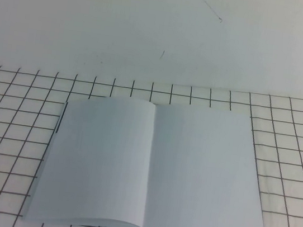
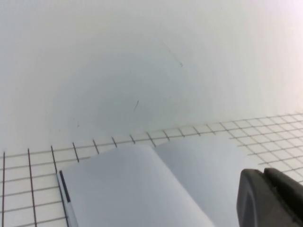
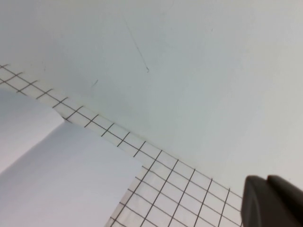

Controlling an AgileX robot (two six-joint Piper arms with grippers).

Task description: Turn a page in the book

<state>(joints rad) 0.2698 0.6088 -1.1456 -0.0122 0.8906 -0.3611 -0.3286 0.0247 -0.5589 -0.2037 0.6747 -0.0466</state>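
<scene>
Book (image 1: 149, 169): lies open and flat on the gridded mat, spine running away from the robot, both facing pages blank white.
Left-hand leaf: bulges slightly near the spine; a thin dark edge (image 1: 60, 117) of a lower sheet peeks out along its far left side.
Page (image 1: 202, 174): right-hand leaf, blank face up, lying flat; its near edge reaches almost to the bottom of the high view.
Mat (image 1: 294, 145): white with black grid lines, under the book, covering the visible tabletop up to the wall.
Wall (image 1: 163, 30): plain white beyond the mat, a few faint marks on it.
Left gripper (image 2: 270, 198): absent from the high view; in the left wrist view only a dark part shows at the corner, above the book's near right area. Closed.
Right gripper (image 3: 272, 201): absent from the high view; in the right wrist view a dark part shows over the mat, well apart from the book's far right corner (image 3: 137, 165). Closed.
</scene>
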